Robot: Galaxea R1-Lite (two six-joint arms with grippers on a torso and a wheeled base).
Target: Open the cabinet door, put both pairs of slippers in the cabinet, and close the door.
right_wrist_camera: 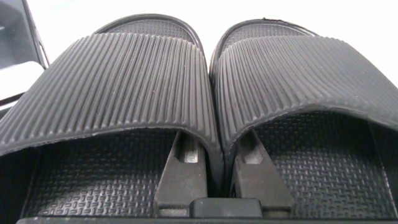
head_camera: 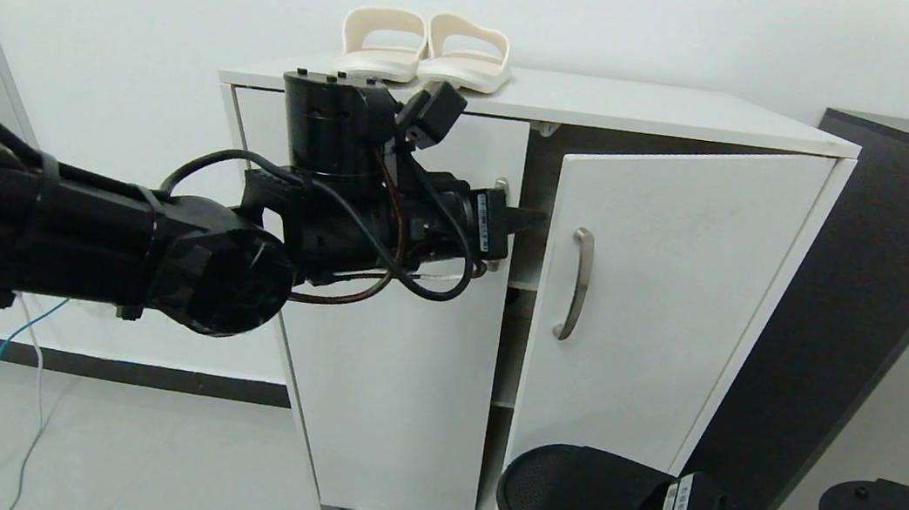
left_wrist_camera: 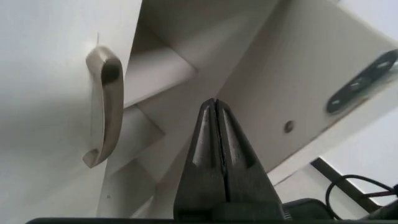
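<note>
At the cabinet (head_camera: 393, 387) front, in the head view, the right door (head_camera: 657, 317) stands ajar at three o'clock from the left gripper (head_camera: 531, 218). Its tip pokes into the dark gap between the doors, probably to lever that door wider. The cream slippers (head_camera: 424, 49) rest on the cabinet top at twelve o'clock; the black slippers (head_camera: 581, 495) sit low at five o'clock.

In the left wrist view, the jaws are pressed together on nothing, near a door handle (left_wrist_camera: 104, 106), with shelves beyond.

In the right wrist view, the right gripper (right_wrist_camera: 217, 171) pinches the black pair's inner walls together, one finger under each strap, so both carry as one.
</note>
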